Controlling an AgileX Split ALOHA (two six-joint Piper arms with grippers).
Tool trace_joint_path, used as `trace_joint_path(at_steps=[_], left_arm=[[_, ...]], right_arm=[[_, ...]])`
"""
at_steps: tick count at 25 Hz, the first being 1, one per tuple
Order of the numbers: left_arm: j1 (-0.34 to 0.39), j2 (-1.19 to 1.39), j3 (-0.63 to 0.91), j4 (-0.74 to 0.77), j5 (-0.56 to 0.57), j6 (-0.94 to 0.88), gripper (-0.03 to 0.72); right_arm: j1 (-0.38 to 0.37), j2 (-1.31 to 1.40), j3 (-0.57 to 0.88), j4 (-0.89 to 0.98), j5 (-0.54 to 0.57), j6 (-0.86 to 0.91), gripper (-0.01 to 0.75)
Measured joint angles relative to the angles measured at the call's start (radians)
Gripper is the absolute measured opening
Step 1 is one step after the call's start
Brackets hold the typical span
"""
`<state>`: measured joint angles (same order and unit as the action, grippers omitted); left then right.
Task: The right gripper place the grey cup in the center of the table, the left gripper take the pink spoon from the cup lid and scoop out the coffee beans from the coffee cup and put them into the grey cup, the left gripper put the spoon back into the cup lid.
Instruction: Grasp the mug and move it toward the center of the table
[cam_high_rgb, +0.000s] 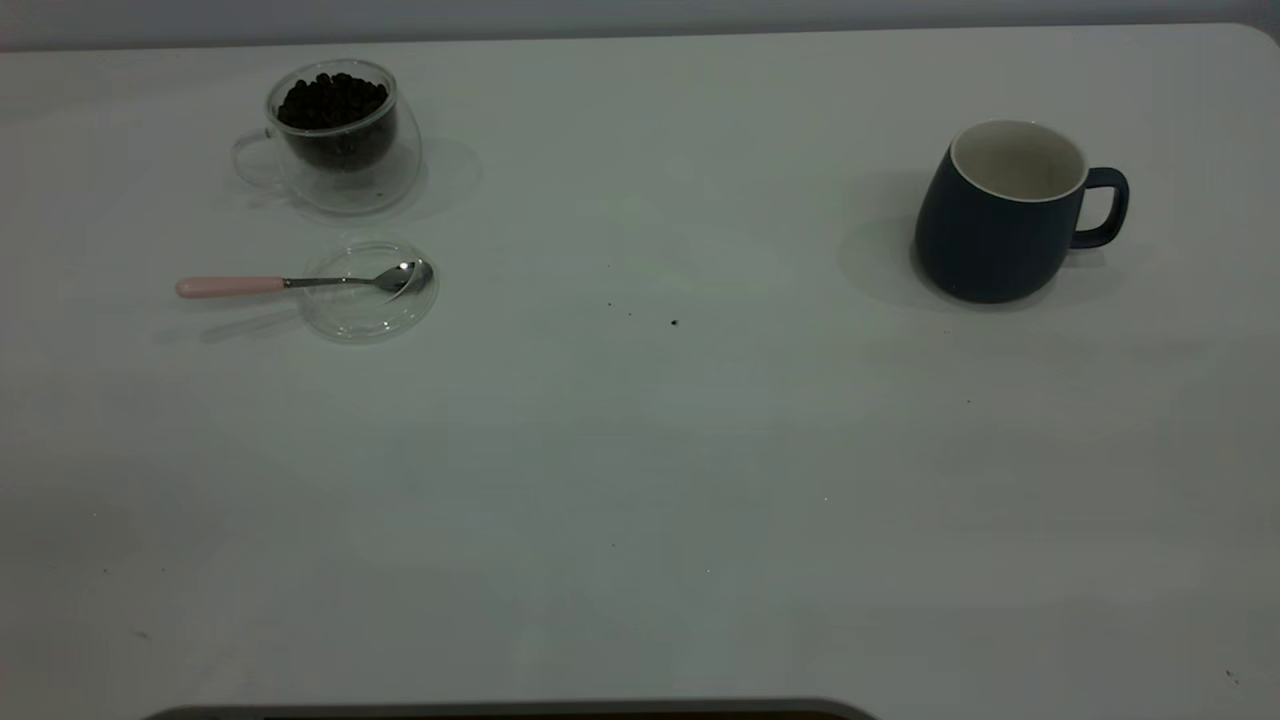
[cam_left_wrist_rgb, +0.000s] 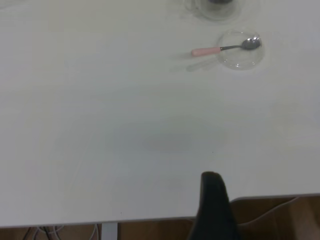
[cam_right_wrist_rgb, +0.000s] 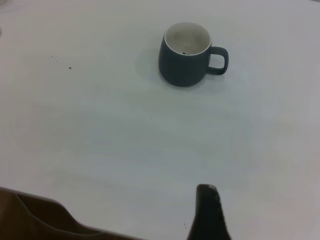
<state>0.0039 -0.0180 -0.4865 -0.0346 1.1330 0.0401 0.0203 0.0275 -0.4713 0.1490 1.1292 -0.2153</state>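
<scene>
Nothing has hold of anything, so far as can be seen; going from left to right across the exterior view, the upper left of the frame holds the coffee cup (cam_high_rgb: 335, 135), a clear double-walled glass with a handle on its left side, its inner bowl filled nearly to the rim with dark coffee beans (cam_high_rgb: 332, 100). Just below it, apart from it, lies the cup lid (cam_high_rgb: 368, 291), a shallow clear disc flat on the white table (cam_high_rgb: 640, 480). The pink spoon (cam_high_rgb: 300, 283) lies across the lid with its metal bowl resting inside near the lid's right edge, and its pink handle reaches out past the lid's left rim over the table. Near the middle of the frame a few dark specks (cam_high_rgb: 674, 322) dot the bare tabletop. Well apart, in the upper right, the grey cup (cam_high_rgb: 1005, 215) stands upright with its handle pointing right; its pale interior looks empty from the exterior view, though the right wrist view shows a small dark bit at the bottom. Neither arm appears in the exterior view. One dark fingertip of the left gripper (cam_left_wrist_rgb: 214, 210) shows at the bottom of the left wrist view, and one of the right gripper (cam_right_wrist_rgb: 208, 212) at the bottom of the right wrist view; how far either is spread I cannot tell.
</scene>
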Motion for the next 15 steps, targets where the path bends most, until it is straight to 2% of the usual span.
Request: trace_joint_path(at_steps=[9, 15], left_arm=[[0.0, 0.0, 0.0, 0.0, 0.0, 0.0, 0.586], [0.0, 0.0, 0.0, 0.0, 0.0, 0.0, 0.586]], right_arm=[[0.0, 0.0, 0.0, -0.004, 0.0, 0.003, 0.588], [0.0, 0.0, 0.0, -0.086, 0.0, 0.075, 0.588]])
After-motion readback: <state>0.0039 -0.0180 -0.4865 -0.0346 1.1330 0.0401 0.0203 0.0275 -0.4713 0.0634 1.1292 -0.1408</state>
